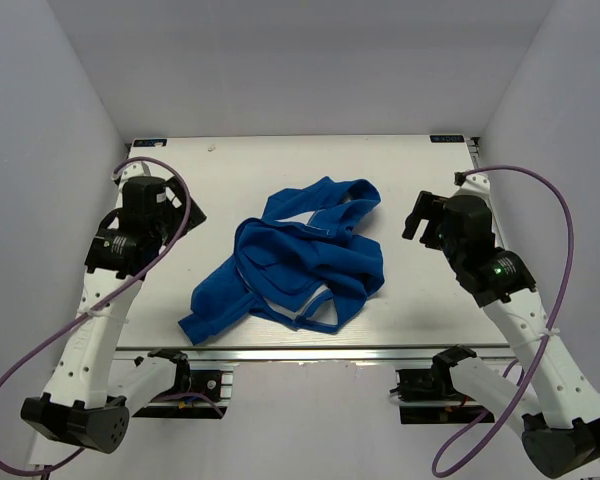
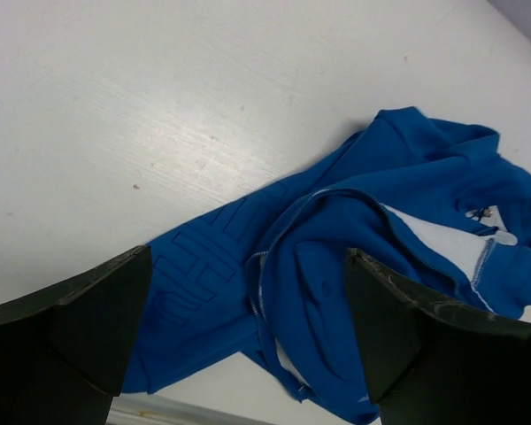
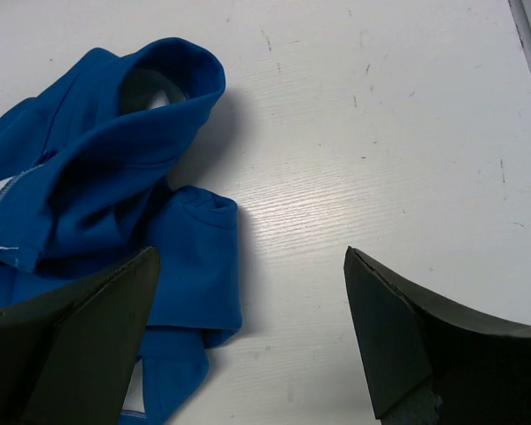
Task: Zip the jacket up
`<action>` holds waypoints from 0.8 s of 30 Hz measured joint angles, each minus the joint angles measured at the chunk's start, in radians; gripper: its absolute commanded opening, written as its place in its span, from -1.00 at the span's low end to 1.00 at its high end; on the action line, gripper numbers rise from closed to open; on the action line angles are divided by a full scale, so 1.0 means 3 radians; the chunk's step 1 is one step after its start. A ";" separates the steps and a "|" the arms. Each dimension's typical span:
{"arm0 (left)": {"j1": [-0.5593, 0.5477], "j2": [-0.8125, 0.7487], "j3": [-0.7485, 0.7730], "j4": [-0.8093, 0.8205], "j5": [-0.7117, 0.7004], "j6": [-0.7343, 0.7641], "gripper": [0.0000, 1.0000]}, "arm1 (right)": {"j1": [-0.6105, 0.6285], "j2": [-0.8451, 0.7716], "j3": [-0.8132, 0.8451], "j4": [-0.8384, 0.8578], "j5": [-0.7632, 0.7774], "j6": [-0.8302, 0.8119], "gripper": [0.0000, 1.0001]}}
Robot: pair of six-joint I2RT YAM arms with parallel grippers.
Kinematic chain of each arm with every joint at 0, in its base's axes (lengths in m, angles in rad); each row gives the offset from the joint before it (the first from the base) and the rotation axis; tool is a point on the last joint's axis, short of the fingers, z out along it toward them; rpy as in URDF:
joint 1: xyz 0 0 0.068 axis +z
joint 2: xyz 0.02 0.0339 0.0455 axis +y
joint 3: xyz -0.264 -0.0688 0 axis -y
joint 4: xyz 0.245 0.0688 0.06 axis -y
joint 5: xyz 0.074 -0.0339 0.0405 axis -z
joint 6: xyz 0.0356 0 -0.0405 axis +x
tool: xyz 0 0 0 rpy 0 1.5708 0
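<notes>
The royal-blue jacket [image 1: 305,262] lies crumpled in the middle of the white table [image 1: 240,170], unzipped, with its white lining showing. Its pale grey zipper [image 2: 258,285] runs along an open front edge in the left wrist view, where the jacket [image 2: 363,257] fills the lower right. My left gripper [image 1: 180,215] hovers left of the jacket, open and empty [image 2: 248,341]. My right gripper [image 1: 422,216] hovers right of the jacket, open and empty [image 3: 252,345]. The right wrist view shows a folded sleeve and the collar of the jacket [image 3: 97,168] at left.
The table's metal front rail [image 1: 300,351] runs just below the jacket's hem. White walls enclose the table on the left, right and back. Purple cables [image 1: 560,230] loop from both arms. Bare tabletop [image 3: 380,133] lies right of the jacket.
</notes>
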 measured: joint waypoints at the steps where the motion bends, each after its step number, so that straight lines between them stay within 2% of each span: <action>1: 0.0000 -0.0036 -0.0011 0.0028 0.0010 0.0003 0.96 | -0.0001 -0.0008 -0.0003 0.0009 -0.0018 -0.0006 0.79; 8: 0.0001 -0.0262 -0.0071 0.0184 0.0046 0.0051 0.96 | -0.0001 -0.0220 -0.0182 0.0184 -0.0214 -0.0050 0.79; 13: 0.0001 -0.0125 -0.0071 0.0491 0.0164 0.0183 0.96 | -0.0004 -0.0058 -0.0151 0.0242 -0.0516 -0.0090 0.79; 18: 0.0004 0.0446 0.0032 0.0951 0.0539 0.0443 0.96 | -0.0004 0.0420 -0.0006 0.0300 -0.0753 0.0071 0.79; 24: -0.0008 0.1706 0.0562 0.1573 0.1286 0.0837 0.96 | -0.0003 0.0997 0.0225 0.0478 -0.0992 0.0426 0.79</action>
